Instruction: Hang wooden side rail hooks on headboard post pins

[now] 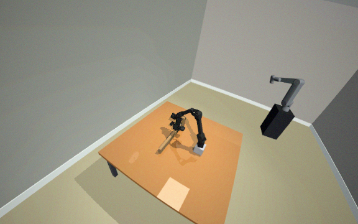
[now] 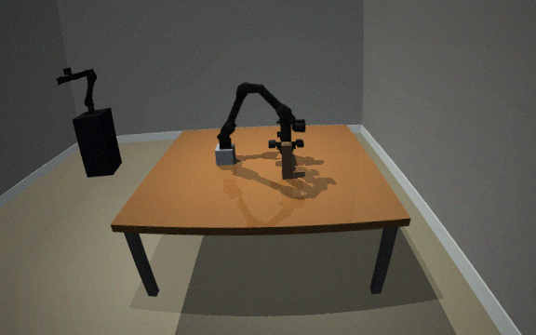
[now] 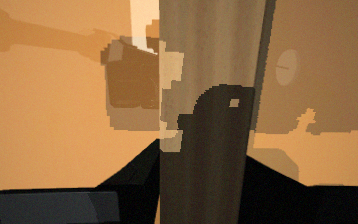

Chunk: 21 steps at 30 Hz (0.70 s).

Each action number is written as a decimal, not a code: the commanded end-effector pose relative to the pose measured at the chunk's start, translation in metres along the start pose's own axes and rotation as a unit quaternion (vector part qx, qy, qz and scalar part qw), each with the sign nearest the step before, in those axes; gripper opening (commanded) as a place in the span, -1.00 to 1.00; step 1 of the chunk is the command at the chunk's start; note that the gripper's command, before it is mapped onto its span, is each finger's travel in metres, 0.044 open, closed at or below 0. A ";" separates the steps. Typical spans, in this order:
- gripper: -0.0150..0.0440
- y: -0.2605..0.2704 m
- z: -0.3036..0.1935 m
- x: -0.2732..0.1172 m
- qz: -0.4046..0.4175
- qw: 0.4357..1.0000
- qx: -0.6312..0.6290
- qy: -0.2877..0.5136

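Note:
The wooden side rail point(image 1: 166, 142) point(image 3: 215, 45) slants across the table point(image 1: 213, 174) point(image 2: 180, 200). Its far end is low at the tabletop; whether it touches cannot be told. My gripper point(image 1: 176, 127) point(image 3: 187, 145) is shut on the rail, a dark finger at each side in the wrist view. The headboard post point(image 1: 184, 121) point(image 2: 287, 161) stands upright just beyond the gripper in the top view and in front of it in the exterior view. The gripper and post hide the rail's hooked end, the slot and the pins, so whether the hooks sit on the pins cannot be told.
My arm's base point(image 1: 199, 150) point(image 2: 225, 154) stands on the table to one side of the rail. A pale square point(image 1: 173, 193) shows near the table edge in the top view. Another arm point(image 1: 293, 90) stands off the table on a black pedestal point(image 1: 276, 121).

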<state>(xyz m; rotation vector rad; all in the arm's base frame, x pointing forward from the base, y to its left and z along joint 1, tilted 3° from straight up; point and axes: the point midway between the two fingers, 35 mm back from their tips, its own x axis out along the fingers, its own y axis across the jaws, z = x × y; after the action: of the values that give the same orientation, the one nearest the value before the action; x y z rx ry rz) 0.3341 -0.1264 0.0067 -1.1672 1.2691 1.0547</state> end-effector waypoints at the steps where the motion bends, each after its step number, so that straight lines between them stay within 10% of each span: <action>1: -0.49 0.000 -0.002 0.000 -0.002 1.000 0.001 0.002; 21: -0.49 0.000 -0.004 -0.002 -0.002 1.000 0.001 0.002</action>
<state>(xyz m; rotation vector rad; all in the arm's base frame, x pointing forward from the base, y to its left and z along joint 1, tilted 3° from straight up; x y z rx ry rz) 0.3322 -0.1284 0.0056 -1.1612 1.2701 1.0537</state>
